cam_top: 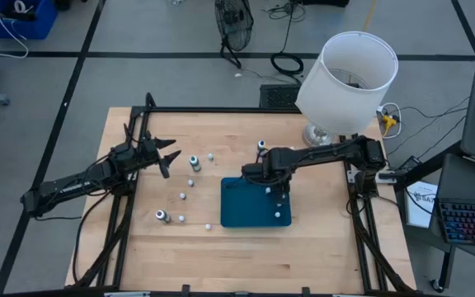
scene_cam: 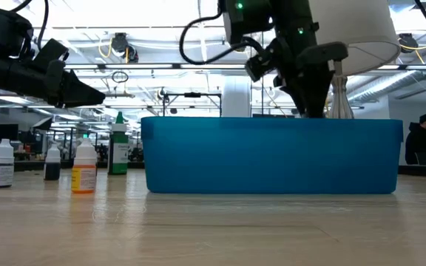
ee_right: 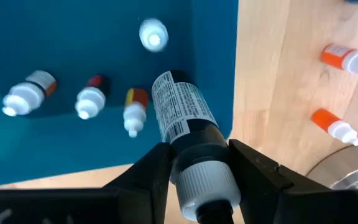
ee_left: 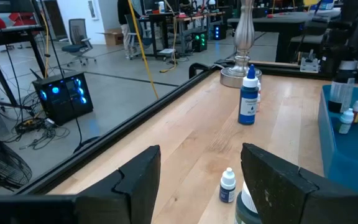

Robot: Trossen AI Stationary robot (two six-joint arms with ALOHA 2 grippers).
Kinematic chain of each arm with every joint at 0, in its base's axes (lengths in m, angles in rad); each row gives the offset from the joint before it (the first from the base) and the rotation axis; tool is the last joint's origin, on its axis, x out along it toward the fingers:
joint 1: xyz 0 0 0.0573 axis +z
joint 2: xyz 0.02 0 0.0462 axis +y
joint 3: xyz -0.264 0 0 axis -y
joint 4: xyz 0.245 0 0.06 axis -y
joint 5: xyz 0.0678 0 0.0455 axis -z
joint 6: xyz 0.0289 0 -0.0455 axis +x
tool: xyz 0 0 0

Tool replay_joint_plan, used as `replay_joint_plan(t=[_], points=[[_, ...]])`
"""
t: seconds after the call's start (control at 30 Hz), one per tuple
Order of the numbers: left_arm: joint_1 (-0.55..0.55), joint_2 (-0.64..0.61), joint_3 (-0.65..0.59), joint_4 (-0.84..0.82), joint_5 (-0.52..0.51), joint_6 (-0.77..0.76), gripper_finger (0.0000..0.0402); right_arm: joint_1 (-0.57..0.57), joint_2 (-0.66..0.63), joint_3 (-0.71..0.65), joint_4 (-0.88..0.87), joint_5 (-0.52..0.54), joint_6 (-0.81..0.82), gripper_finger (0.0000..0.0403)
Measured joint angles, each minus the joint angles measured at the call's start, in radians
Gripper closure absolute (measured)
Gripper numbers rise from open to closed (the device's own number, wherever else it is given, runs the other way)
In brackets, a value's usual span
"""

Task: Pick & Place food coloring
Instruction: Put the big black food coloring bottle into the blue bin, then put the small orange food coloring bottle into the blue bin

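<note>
Food coloring bottles stand scattered on the wooden table (cam_top: 195,162) (cam_top: 162,216); four show in a row in the low view (scene_cam: 84,168). Several more stand on their bases in the teal tray (cam_top: 254,206), seen from above in the right wrist view (ee_right: 91,99). My right gripper (cam_top: 260,172) (ee_right: 199,177) hovers over the tray's far part, shut on a dark bottle with a white cap (ee_right: 185,124). My left gripper (cam_top: 165,157) (ee_left: 197,180) is open, raised above the table's left half; a small white bottle (ee_left: 227,185) stands beyond its fingers. My right gripper pinches the dark bottle between its two fingers (ee_right: 149,174), on the body just below the white cap (ee_right: 205,180). The fingers come from above, pointing down. The bottle hangs upright below them, base over the tray beside its wall; whether it touches the floor cannot be told.
A lamp with a white shade (cam_top: 349,78) stands at the table's far right, its base (ee_left: 244,68) near a blue bottle (ee_left: 249,96). The tray's tall wall (scene_cam: 272,155) spans the middle and right of the low view. Two orange-and-white bottles (ee_right: 347,59) stand outside the tray near the lamp base.
</note>
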Motion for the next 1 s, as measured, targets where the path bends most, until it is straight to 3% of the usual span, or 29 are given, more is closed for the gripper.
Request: replay_joint_plan(t=[0.4, 0.57, 0.7, 1.0], points=[[0.000, 0.000, 0.000, 0.000, 0.000, 0.000, 0.0176, -0.013, 0.000, -0.056, 0.066, -0.019, -0.016, 0.0270], [0.000, 0.000, 0.000, 0.000, 0.000, 0.000, 0.0176, -0.013, 0.000, -0.056, 0.098, -0.018, 0.012, 0.0196], [0.000, 0.000, 0.000, 0.000, 0.000, 0.000, 0.0176, -0.013, 0.000, -0.056, 0.115, -0.017, 0.026, 0.0166], [0.000, 0.000, 0.000, 0.000, 0.000, 0.000, 0.0176, -0.013, 0.000, 0.052, -0.019, -0.017, 0.087, 0.0179]])
